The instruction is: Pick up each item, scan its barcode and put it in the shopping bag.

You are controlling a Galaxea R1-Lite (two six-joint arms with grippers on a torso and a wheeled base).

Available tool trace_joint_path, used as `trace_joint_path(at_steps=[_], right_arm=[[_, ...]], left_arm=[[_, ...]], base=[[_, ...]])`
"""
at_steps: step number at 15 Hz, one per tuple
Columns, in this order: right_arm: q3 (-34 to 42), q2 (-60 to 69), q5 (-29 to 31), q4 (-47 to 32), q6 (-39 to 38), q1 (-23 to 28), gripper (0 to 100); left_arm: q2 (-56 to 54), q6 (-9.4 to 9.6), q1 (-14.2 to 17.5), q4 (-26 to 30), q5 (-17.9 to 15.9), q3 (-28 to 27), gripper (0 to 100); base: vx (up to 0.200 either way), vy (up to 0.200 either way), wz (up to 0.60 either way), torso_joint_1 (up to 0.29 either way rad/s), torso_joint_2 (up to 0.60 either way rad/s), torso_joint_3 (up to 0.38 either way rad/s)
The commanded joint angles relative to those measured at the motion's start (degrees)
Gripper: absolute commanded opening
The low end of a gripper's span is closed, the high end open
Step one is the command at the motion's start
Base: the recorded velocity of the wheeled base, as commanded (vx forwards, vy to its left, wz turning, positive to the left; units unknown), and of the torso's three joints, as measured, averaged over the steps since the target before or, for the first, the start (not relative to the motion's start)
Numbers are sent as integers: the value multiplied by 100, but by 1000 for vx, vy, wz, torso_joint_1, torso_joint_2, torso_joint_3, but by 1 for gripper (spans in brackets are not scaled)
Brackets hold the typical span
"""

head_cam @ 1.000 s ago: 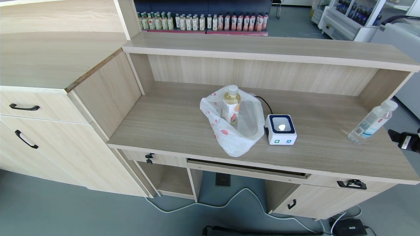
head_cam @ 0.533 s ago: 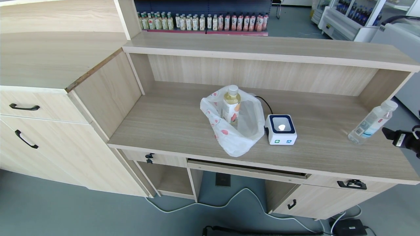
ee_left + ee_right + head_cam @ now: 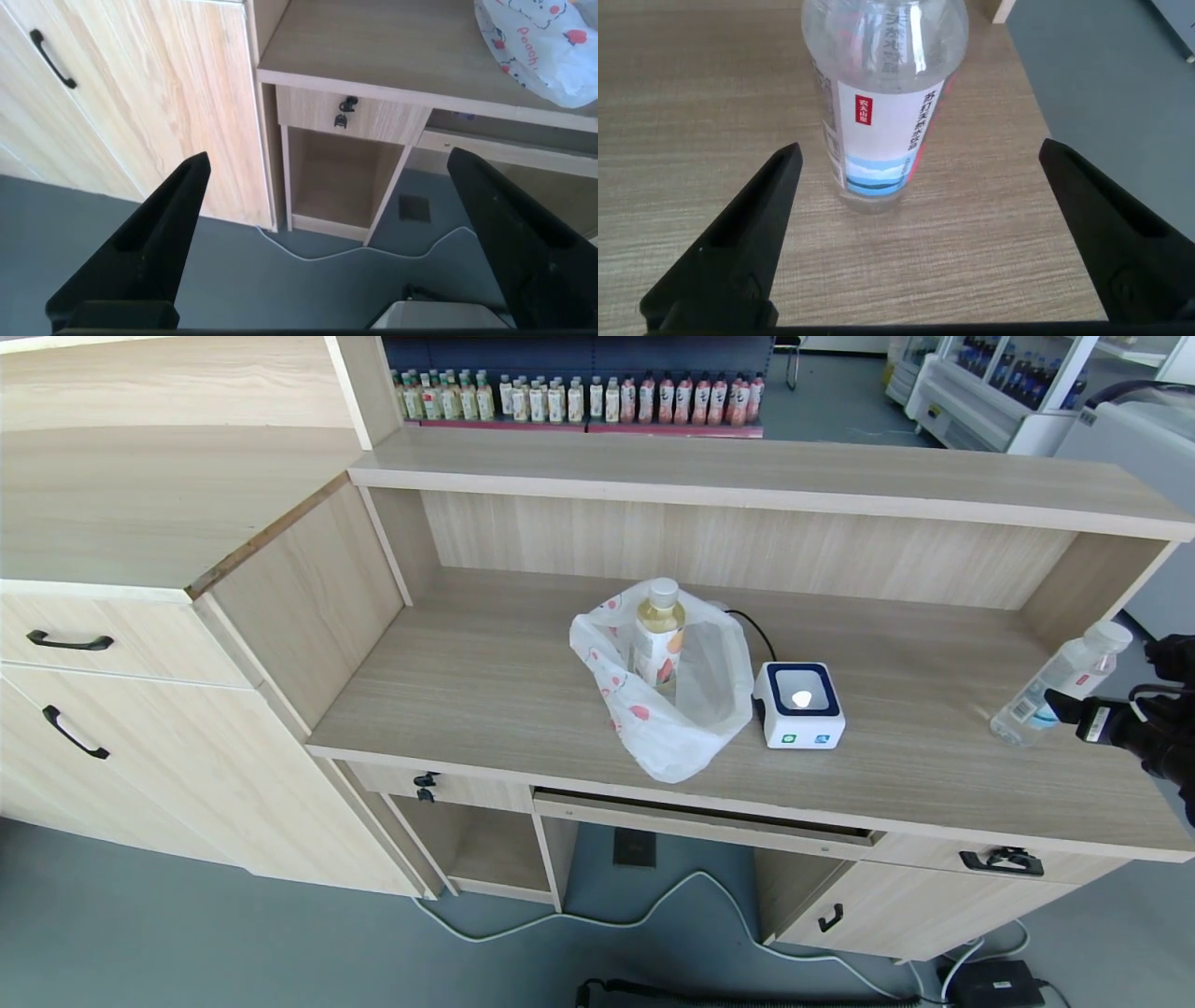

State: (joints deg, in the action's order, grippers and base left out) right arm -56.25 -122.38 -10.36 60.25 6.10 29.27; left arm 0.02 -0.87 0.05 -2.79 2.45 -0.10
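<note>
Clear plastic water bottle stands on the wooden counter, at the right edge of the head view. Right gripper, jaws spread wide and empty, faces it without contact. Centre the bottle body between the jaws, advance level, close gently.

A shop: checkout counter with barcode scanner, shelf of bottled drinks behind.

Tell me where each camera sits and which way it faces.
Head view: up high, looking down on the counter, bag, scanner and water bottle; right hand at its right edge.
Left wrist view: low, facing the counter's front and floor; left hand open.
Right wrist view: facing the water bottle between the open fingers.
Shared: head and right wrist see the water bottle; head and left wrist the bag.
</note>
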Motion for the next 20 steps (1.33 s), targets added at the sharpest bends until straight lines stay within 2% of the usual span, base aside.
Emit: trace_joint_path(at_steps=[1,20], right_arm=[[-158,-137,-1,5,6,-27,100],[-1046,-822,8,5,50,-396,100]], left_arm=[[-2,-1,4,-2,1,1,100],[-2,-1,4,-2,1,1,100]], base=[[0,0,0,0,0,0],[0,0,0,0,0,0]])
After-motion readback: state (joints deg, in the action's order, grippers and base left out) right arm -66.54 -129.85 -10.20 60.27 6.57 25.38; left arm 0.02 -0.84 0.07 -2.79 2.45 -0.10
